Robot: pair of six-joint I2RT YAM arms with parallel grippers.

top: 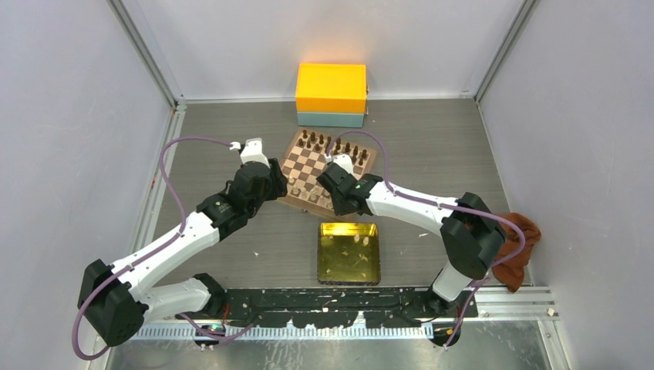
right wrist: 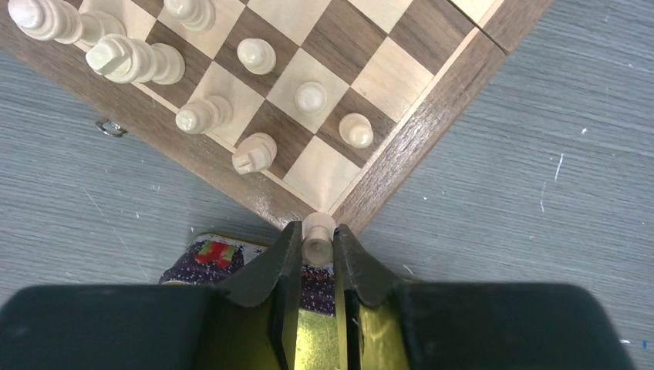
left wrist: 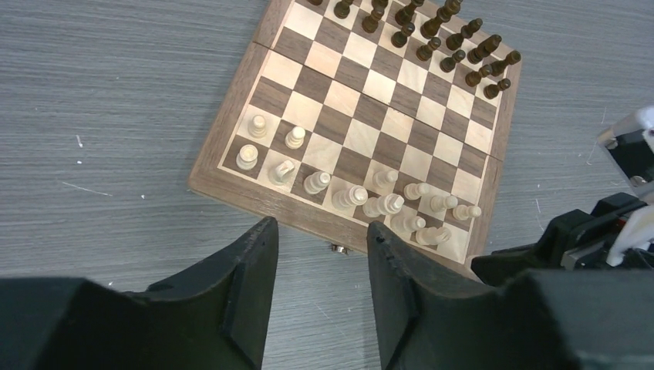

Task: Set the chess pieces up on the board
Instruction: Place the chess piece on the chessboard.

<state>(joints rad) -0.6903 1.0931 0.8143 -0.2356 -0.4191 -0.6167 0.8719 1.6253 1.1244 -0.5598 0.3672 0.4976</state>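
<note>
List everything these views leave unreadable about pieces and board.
Right wrist view: cream piece in the right gripper; fingers cover its body, type unclear.
Top view: the board's near rows, under the left wrist and right wrist.
Left wrist view: far-row dark pieces, cut by the top edge.
Top view: gold tin's contents, too small, glare.

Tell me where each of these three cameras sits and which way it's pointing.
Top external: above, behind the bases, looking down on the board, gold tin, left arm and right arm.
Left wrist: on the left arm, facing down at the cream pieces; left gripper shows, fingers open.
Right wrist: over the board's near corner; right gripper pinches one cream piece.
Shared: both wrist views catch the board's cream-side edge.
</note>
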